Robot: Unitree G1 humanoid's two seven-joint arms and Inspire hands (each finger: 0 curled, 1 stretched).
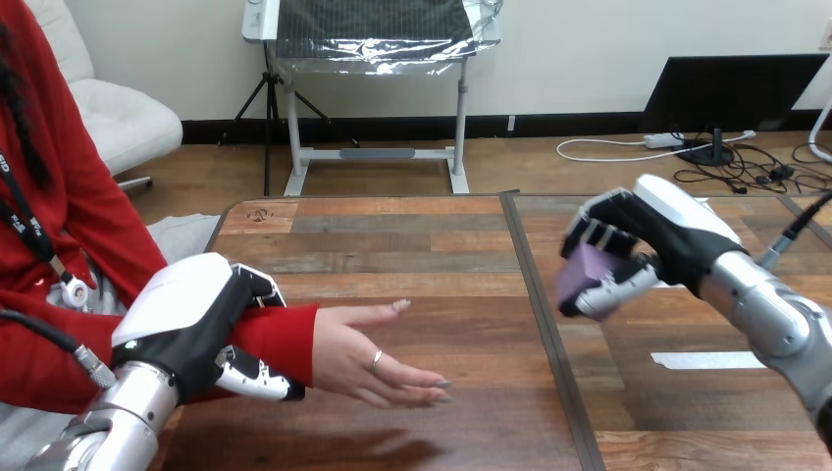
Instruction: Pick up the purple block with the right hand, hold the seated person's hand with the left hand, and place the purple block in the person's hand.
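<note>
Purple block [586, 273] riding in right hand [667, 235], up over the counter's rt half.

Block is showing more than one purple face. The rest is hiding behind fingers curling over its top and the thumb pressing from below, so its full shape is hard to make out. Left hand [186, 324] is clamping round the person's forearm [280, 334] at the red sleeve, fingers over the top, thumb underneath. Person's hand [373, 358] is lying open, fingers stretching toward the view's rt, low over the counter [412, 245], well apart from the block; can't tell if it's touching the wood. Dark seam [543, 294] is running btw them, and a white tape strip [708, 360] is lying below the right arm. Bare wood is stretching btw the open fingers and the seam. Counter's near edge is getting cut off at the bottom.
</note>
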